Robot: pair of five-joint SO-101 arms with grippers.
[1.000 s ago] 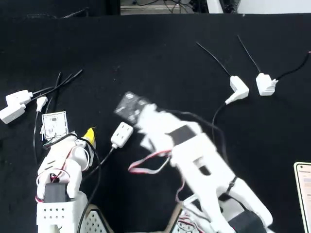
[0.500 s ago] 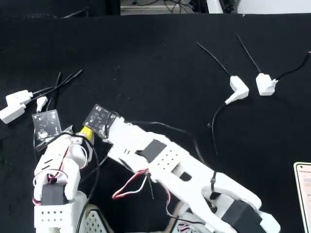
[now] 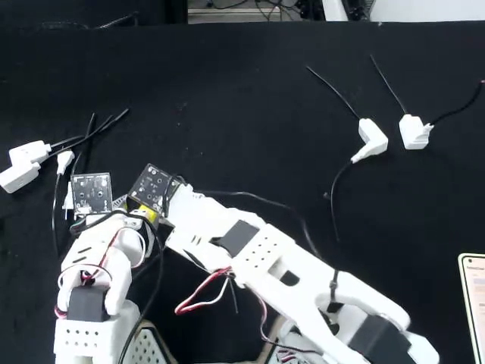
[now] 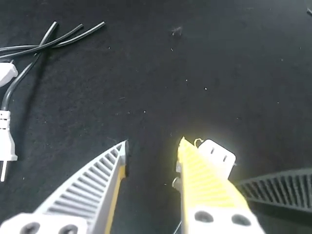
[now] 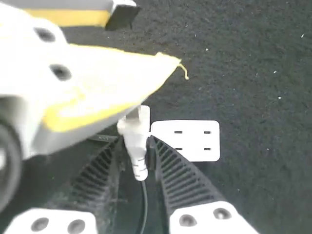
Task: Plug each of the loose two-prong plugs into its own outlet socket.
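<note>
One plug [image 5: 137, 146], white, slim and rounded, with a black cord running out of its back, lies lengthwise between the right gripper's [image 5: 136, 153] two black ribbed fingers [image 5: 180, 180]. They are closed narrow on its sides. Its front end passes under the left gripper's [image 4: 153, 146] yellow finger [image 5: 107, 80], so the prongs cannot be made out. Just beside the plug and the nearer black finger lies the socket [image 5: 187, 140]. It is a flat white plastic block with rounded corners and two pairs of short slits in its top face.

In the left wrist view, the left gripper's jaws stand apart at a middling gap with nothing between them. One finger is yellow and finely ribbed, the other pale grey with the same ribbing. The socket shows just past the yellow fingertip.

From above, the white plastic right arm [image 3: 265, 258] stretches across to meet the left arm [image 3: 98, 258] at the near left of a matte black cloth [image 3: 242, 91]. A loose plug [image 4: 6, 151] and several thin black cords [image 4: 53, 36] lie near the left arm. Two white blocks [image 3: 23, 163] with cords sit at the left edge. Two angled plugs [image 3: 371, 139] [image 3: 413, 130] lie well apart from all this, far to the right.
</note>
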